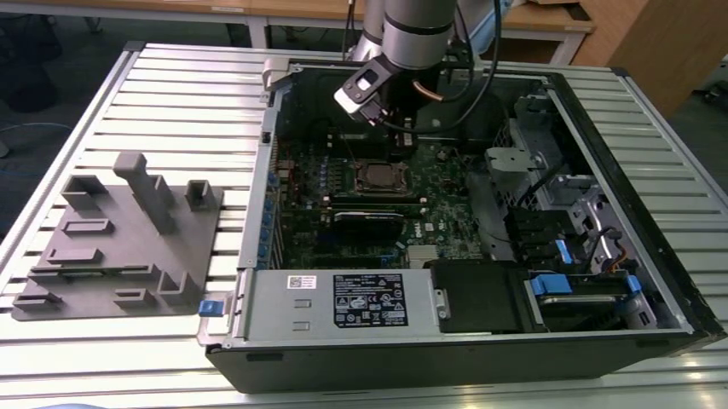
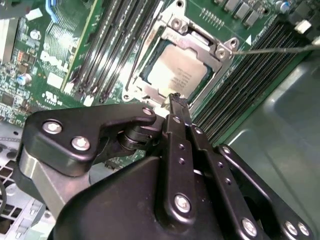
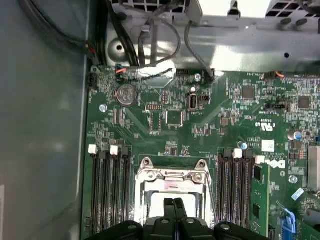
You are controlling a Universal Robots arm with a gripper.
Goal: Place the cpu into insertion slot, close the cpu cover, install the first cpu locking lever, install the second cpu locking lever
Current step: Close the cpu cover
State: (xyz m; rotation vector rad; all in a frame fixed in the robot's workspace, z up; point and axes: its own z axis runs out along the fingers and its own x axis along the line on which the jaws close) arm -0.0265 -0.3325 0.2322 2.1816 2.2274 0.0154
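Exterior view: arm reaches into open case, over the insertion slot. Second wrist view: cpu seated in slot, cpu cover down around it. Fingers pressed together, empty, tips at cover edge. First wrist view: same, tips over cover.

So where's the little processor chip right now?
In the second wrist view the cpu lies flat on the green board, framed by the cpu cover, between banks of long black memory slots, just beyond the gripper.

Bright overhead light, glare on the slatted table, dim shadow inside the computer case.
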